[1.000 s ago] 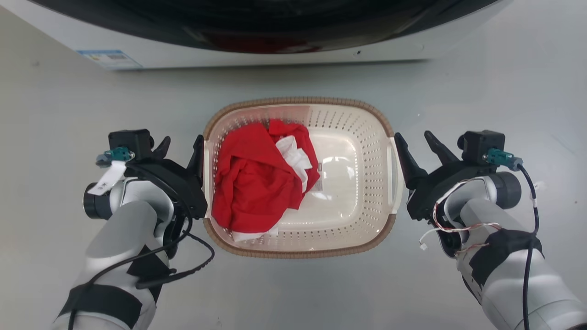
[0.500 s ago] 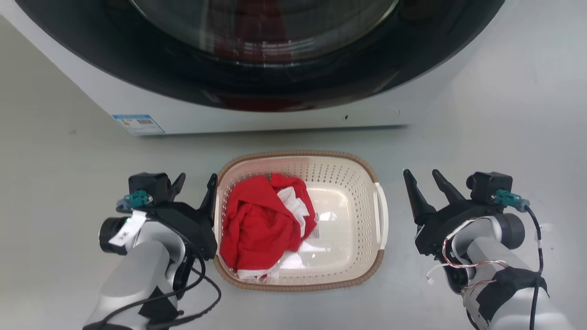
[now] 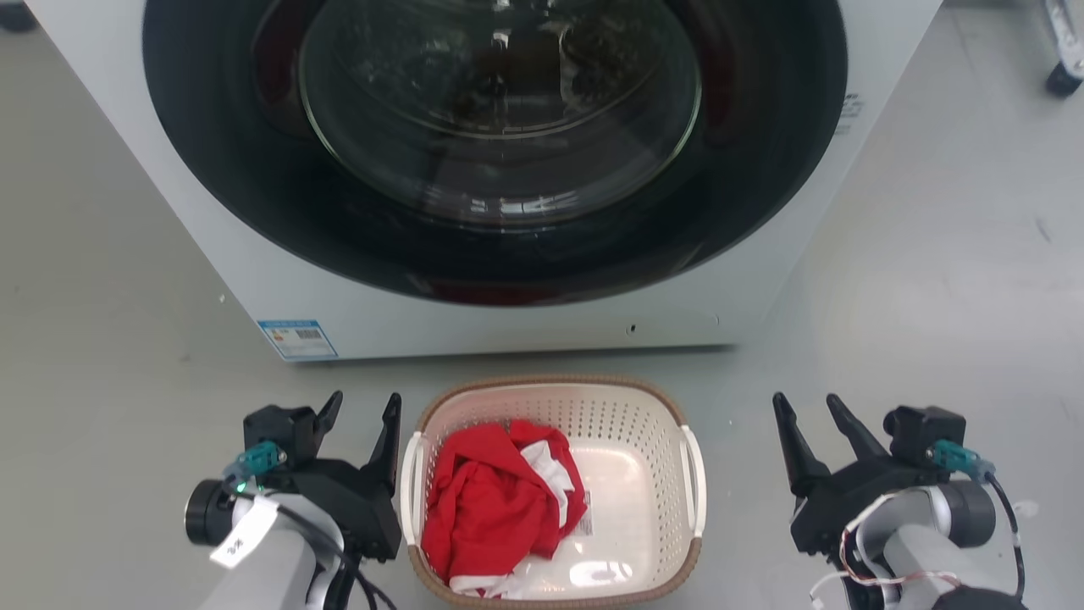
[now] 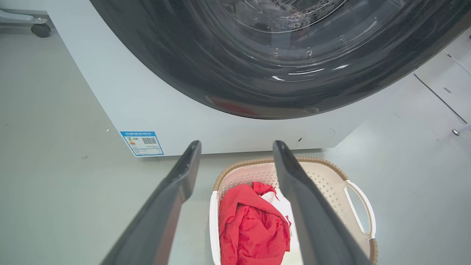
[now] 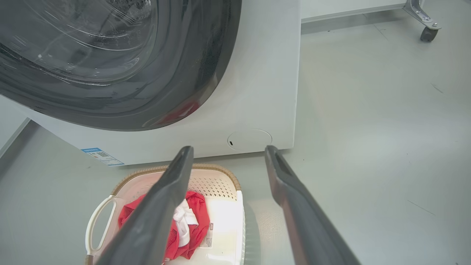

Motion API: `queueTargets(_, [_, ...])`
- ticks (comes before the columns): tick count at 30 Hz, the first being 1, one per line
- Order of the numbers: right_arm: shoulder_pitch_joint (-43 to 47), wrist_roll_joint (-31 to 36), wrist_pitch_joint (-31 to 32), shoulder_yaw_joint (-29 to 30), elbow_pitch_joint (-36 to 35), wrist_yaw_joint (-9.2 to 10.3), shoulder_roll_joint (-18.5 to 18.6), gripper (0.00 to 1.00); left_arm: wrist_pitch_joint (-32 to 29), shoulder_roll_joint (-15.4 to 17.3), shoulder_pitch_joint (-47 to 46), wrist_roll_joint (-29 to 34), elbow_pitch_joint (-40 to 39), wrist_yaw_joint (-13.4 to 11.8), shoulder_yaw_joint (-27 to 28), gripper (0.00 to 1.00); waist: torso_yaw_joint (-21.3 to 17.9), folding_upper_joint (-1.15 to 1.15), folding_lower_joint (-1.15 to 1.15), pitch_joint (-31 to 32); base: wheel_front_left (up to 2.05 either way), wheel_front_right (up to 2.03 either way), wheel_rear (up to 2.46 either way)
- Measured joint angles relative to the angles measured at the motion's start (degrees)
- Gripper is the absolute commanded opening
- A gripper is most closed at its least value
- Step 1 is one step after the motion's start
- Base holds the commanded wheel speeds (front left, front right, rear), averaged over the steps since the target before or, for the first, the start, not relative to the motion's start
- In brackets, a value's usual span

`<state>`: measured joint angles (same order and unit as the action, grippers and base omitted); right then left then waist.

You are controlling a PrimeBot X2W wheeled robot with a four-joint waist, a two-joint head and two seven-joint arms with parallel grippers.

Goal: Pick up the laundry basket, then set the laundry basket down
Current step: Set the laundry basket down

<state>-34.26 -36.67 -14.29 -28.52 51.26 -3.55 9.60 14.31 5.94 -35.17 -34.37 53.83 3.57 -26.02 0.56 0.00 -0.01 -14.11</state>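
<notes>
I have the laundry basket (image 3: pixel 555 380) sitting on the floor (image 3: pixel 931 254) just near of the washer (image 3: pixel 508 169), between my left end effector (image 3: pixel 366 398) and right end effector (image 3: pixel 804 400), both spread and empty, so I judge it either not yet lifted or already set down.

- Blocked ahead by the washing machine (image 3: pixel 525 326), close behind the laundry basket (image 3: pixel 555 381), with a narrow strip of grey floor (image 3: pixel 102 381) between.
- Tight on the basket's left: left gripper (image 3: pixel 366 398), fingers spread, just beside the white left handle (image 3: pixel 410 483).
- Roomier on the right: bare floor between the right handle (image 3: pixel 696 483) and the right gripper (image 3: pixel 804 399), fingers apart.
- Half filled inside by a red and white garment (image 3: pixel 495 508) on the left; bare bottom on the right.
- Open floor out to both sides; caster wheel (image 3: pixel 1063 79) far off at the right.
</notes>
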Motion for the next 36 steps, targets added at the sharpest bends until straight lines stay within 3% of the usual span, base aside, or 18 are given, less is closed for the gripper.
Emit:
queueTargets(21, [18.3,6.6,0.0,4.6,-20.3,6.66,3.5,1.00,0.0,3.6,22.8,7.4,-27.5,-7.7,2.3,1.00,0.1,0.00,0.01,13.0,0.00,0.00,0.00])
queueTargets(36, [29.4,9.1,0.0,7.7,-32.5,9.09,4.3,1.00,0.0,4.9,34.0,9.3,-38.3,-9.7,5.6,1.00,0.0,0.00,0.01,16.3,0.00,0.00,0.00])
